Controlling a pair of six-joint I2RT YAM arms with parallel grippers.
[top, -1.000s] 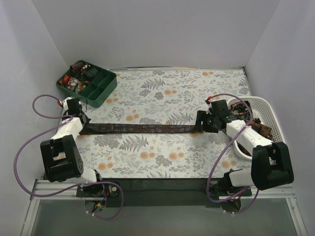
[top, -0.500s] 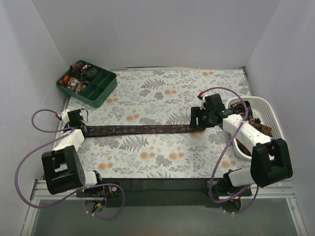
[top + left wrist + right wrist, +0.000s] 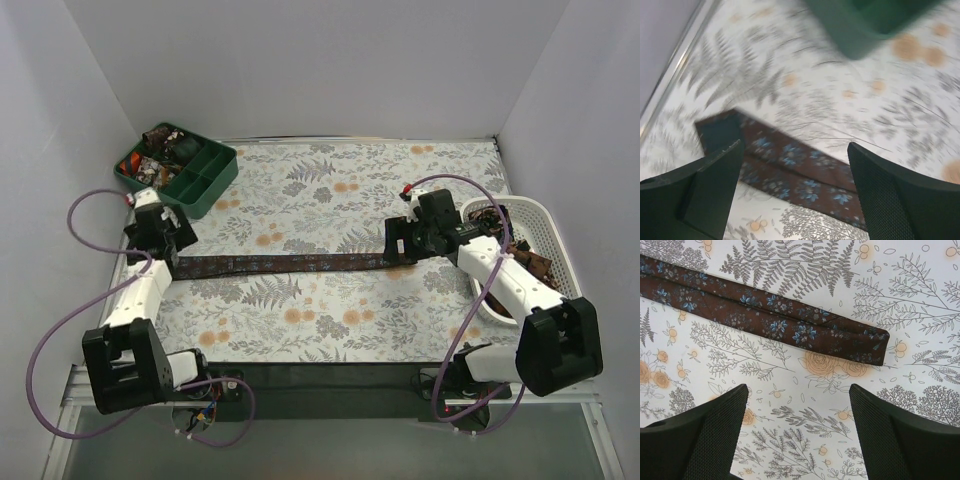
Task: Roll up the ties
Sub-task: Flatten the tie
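The left claw and right claw have both let go and stand apart; the brown tie lies stretched flat across the tabletop mid-frame, ready to roll

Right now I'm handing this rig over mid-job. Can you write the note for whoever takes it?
Left claw: open, over the tie's left end, holding nothing.
Right claw: open, just short of the tie's right end, holding nothing.
The tie lies flat and straight across the mat between the claws, unrolled.
Done: some coils sit in the tray, far left.
Left to do: roll this tie, then likely the ties in the basket at right.
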